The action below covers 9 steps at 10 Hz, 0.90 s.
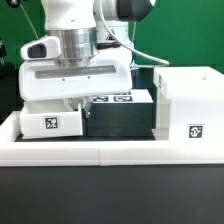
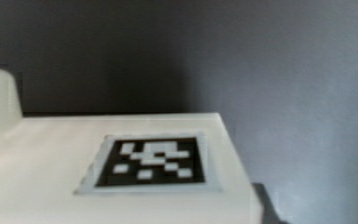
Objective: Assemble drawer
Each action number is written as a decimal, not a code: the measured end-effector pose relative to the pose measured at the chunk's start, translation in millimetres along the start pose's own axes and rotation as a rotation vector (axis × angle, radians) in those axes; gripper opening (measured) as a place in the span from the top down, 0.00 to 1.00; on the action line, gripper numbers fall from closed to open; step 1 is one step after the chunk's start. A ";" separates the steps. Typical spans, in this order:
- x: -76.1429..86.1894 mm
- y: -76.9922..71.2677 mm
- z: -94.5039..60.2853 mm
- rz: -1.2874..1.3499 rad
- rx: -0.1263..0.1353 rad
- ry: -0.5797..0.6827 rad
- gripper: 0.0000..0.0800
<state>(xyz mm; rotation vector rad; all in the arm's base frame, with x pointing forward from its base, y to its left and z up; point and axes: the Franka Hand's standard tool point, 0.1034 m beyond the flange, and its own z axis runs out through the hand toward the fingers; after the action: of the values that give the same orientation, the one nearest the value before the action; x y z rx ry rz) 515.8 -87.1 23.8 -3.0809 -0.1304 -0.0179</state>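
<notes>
A small white drawer tray (image 1: 50, 122) with a square tag on its front stands at the exterior view's left. My gripper (image 1: 72, 104) hangs low right behind and above it, one fingertip showing just outside the tray's right wall. A second white part (image 1: 122, 99) with tags on top sits just to the right of the gripper. The tall white box shell (image 1: 185, 104), tagged on its front, stands at the right. The wrist view is blurred and filled at the lower left by a white tagged surface (image 2: 153, 162) very close below. My fingers do not show clearly there.
A long low white rail (image 1: 100, 150) runs across the table, right in front of the tray and shell. A dark gap (image 1: 118, 122) lies between the tray and the shell. Cables hang behind the arm.
</notes>
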 end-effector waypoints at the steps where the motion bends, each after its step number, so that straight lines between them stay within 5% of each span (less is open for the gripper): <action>1: 2.9 -1.9 -3.4 -0.022 0.007 -0.005 0.95; 4: 1.1 -1.2 -0.7 -0.059 0.007 -0.008 0.95; 9: 3.6 -12.2 0.8 -0.490 0.005 -0.021 0.95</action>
<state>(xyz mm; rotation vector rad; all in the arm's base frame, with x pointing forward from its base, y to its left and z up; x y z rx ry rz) 518.3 -74.6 23.7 -2.9576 -0.8757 -0.0065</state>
